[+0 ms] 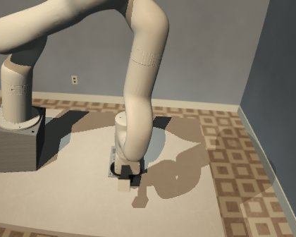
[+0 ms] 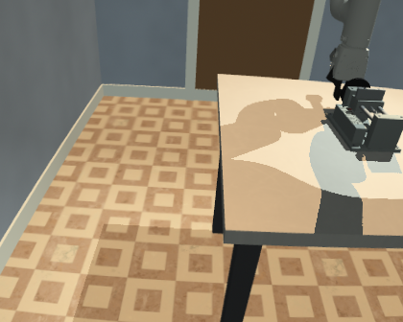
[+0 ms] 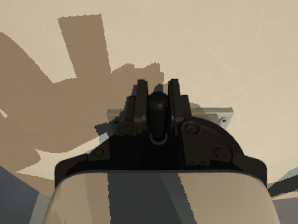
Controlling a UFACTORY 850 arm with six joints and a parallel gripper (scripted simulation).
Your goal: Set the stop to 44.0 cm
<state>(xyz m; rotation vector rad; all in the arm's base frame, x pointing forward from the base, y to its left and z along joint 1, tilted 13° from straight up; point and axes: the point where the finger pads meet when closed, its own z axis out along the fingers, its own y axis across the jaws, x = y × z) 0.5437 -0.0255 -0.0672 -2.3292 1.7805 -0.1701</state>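
The grey stop fixture (image 2: 367, 122) sits on the table at the far right in the exterior view, with blocks on a base and rods between them. Its black handwheel (image 2: 357, 84) is at the fixture's far end. My gripper (image 2: 341, 86) comes down from above and is shut on the handwheel's handle. In the wrist view the two dark fingers clamp a small dark knob (image 3: 157, 111) on the black wheel disc (image 3: 200, 143). In the top view the gripper (image 1: 125, 171) is low on the table, and the arm hides most of the fixture.
The arm's grey base block (image 1: 15, 142) stands at the table's left in the top view. The small beige block (image 1: 124, 185) by the gripper is part of the arm's wrist. The table edge (image 2: 220, 158) drops to a chequered floor. A brown door (image 2: 252, 40) is behind the table.
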